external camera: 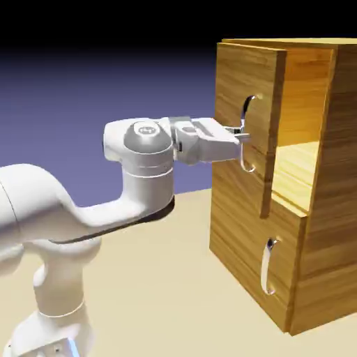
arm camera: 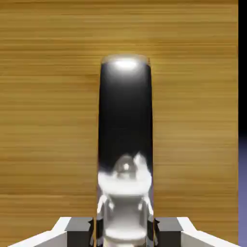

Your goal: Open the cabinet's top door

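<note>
Top door point(external camera: 252, 104) of cabinet point(external camera: 328, 209), at the table's right, stands partly open, shelf showing; gripper point(external camera: 239, 134) jaws clamped narrowly on its handle point(arm camera: 125, 120); more swing remains.

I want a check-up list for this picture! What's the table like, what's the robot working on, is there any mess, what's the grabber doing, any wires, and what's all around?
Surface: a plain beige table, bare where it shows.
Job's things: the cabinet stands at the right; its top door is swung partly open, showing a wooden inside. The lower door looks shut.
Clutter: nothing seen.
Grippers: the gripper is at the top door's handle; in the hand view the handle sits between the fingertips, so it looks shut on it.
Cables: nothing seen.
Surroundings: a plain blue-violet backdrop.
</note>
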